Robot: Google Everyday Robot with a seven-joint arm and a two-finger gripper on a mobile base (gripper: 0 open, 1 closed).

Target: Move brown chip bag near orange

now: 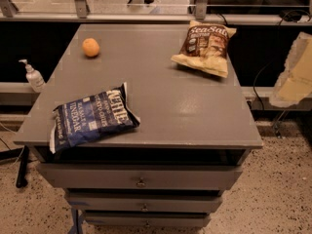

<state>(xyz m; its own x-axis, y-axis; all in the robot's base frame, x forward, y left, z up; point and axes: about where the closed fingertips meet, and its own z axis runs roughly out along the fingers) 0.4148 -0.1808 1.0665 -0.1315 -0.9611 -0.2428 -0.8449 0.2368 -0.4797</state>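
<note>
The brown chip bag [206, 47], with a dark brown panel, cream-yellow edges and white "Sea Salt" lettering, lies at the far right of the grey cabinet top [165, 101]. The orange [90, 47] sits at the far left of the same top, well apart from the bag. My gripper [294, 74] shows as a pale, blurred shape at the right edge of the view, off the cabinet's right side and to the right of the brown bag. It touches neither object.
A dark blue Kettle chip bag [90, 117] lies at the front left of the top. A white pump bottle [33, 76] stands on a ledge left of the cabinet. Drawers [141, 182] face front. A rail with posts [146, 17] runs behind.
</note>
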